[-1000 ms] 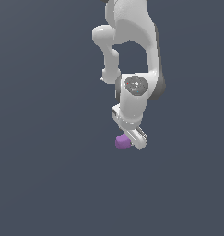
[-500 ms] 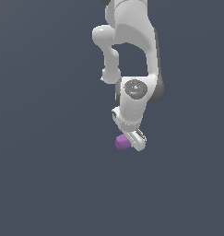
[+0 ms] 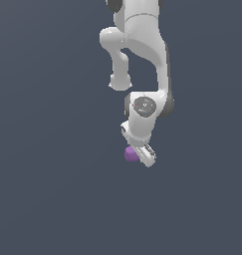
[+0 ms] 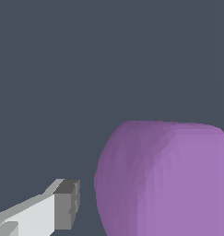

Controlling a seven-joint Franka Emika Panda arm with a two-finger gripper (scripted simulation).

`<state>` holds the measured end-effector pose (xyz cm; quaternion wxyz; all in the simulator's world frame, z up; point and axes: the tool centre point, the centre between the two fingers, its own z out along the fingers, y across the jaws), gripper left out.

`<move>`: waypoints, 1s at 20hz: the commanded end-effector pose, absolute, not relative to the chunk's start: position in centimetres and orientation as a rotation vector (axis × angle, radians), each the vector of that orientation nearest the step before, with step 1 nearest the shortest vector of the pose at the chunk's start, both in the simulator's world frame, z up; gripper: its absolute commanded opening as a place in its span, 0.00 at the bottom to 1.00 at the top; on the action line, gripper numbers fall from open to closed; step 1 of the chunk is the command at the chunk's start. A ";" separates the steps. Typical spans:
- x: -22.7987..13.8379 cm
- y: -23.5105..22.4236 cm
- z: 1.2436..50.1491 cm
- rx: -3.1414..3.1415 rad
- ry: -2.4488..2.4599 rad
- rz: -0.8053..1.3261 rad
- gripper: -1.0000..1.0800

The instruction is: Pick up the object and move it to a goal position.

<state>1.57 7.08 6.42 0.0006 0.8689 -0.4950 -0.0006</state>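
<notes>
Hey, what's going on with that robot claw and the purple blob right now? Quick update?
Gripper low over the purple lump, one finger beside it with a gap; grasp not confirmed. Nothing else visible around them.

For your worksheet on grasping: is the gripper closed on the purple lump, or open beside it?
Open. In the wrist view a clear gap separates the visible finger from the purple lump; the other finger is out of frame.

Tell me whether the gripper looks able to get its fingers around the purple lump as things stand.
Probably yes. The gripper sits right at the purple lump, and in the wrist view one finger stands beside it with a gap and nothing between. The other finger is out of sight.
</notes>
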 end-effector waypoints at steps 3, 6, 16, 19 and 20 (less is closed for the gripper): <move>1.7 7.1 6.4 2.729 -1.555 0.000 0.00; 1.7 7.1 6.4 2.729 -1.555 0.000 0.00; 1.8 6.7 7.0 2.742 -1.546 0.011 0.00; 2.0 6.0 8.0 2.761 -1.532 0.027 0.00; 2.1 5.7 8.4 2.769 -1.526 0.034 0.00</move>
